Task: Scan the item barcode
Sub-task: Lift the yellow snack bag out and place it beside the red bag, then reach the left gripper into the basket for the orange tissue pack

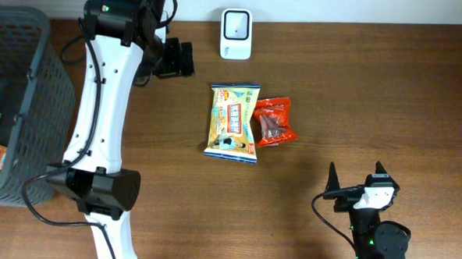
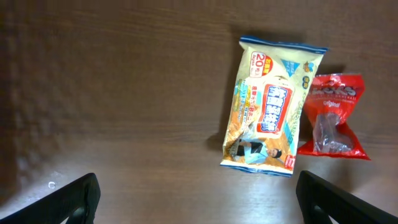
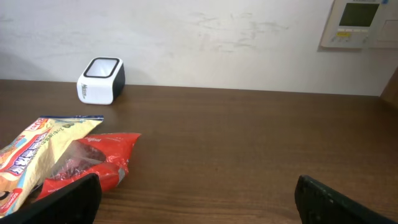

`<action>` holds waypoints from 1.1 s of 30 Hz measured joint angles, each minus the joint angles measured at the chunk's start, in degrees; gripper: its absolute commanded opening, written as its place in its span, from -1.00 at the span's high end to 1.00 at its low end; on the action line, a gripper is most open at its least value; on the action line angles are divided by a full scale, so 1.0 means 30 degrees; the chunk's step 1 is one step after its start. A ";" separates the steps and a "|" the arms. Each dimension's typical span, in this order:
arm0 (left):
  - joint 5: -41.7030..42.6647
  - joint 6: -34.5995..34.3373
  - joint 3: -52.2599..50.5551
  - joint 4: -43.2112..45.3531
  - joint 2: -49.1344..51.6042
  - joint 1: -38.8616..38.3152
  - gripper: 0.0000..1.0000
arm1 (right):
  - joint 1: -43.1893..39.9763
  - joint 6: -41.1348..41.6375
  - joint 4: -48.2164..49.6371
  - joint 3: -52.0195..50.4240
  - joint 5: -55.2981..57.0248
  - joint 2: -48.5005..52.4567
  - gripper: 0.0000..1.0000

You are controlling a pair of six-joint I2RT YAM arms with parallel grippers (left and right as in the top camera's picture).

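The left end effector (image 2: 199, 208) hangs above the worktop (image 1: 389, 89). Its fingers (image 2: 68, 200) are spread wide and nothing is between them. The right end effector (image 1: 355, 180) sits low at the near right of the worktop, also spread wide and empty.

The yellow packet (image 1: 233, 122) lies flat and face up in the middle of the worktop. The red packet (image 1: 275, 121) lies against its right edge. The two seem to overlap slightly, though I cannot tell which is on top. No barcode shows on either upper face. Both end effectors are well apart from the packets.

The white scanner (image 1: 236, 34) stands at the far edge, just beyond the yellow packet and apart from it. A grey basket (image 1: 22, 73) at the left edge holds a couple of small coloured items.
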 measured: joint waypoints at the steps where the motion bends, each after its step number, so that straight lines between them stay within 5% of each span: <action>1: 0.0000 0.0102 0.0000 0.0138 0.0000 0.0000 -0.98 | 0.0000 0.0007 0.0000 0.0000 0.0000 0.0000 -0.97; 8: -0.0022 0.0270 0.1005 0.0860 -0.2244 0.2361 -0.98 | 0.0000 0.0000 0.0000 0.0000 0.0007 0.0000 -0.97; 12: -0.3213 -0.0947 0.1719 0.4860 -0.4794 0.8954 -0.98 | 0.0000 -0.0007 0.0015 -0.0007 0.0000 -0.0007 -0.97; 13: -0.4269 -0.1297 0.1727 0.5690 -0.4787 1.0739 -0.84 | 0.0000 0.0000 0.0007 0.0000 0.0000 0.0000 -0.97; 14: -0.4656 -0.1450 0.1719 0.6091 -0.4758 1.1941 -0.47 | 0.0000 0.0000 0.0007 0.0000 0.0000 0.0000 -0.97; 18: -0.5297 -0.1734 0.1719 0.4969 -0.3934 1.6174 -0.54 | 0.0000 -0.0015 0.0000 -0.0007 0.0000 0.0000 -0.97; 22: -0.5756 -0.1705 -0.1800 0.4918 -0.1413 1.6728 -0.64 | 0.0000 0.0000 0.0000 0.0000 0.0000 0.0000 -0.97; 27: -0.8306 -0.2368 -0.6433 0.6229 0.0794 1.6735 -0.38 | 0.0000 -0.0007 0.0000 0.0000 0.0000 0.0000 -0.97; 33: -0.8087 -0.3599 -1.0746 1.0382 0.1785 1.6735 -0.22 | 0.0000 -0.0007 0.0000 0.0000 0.0000 0.0000 -0.97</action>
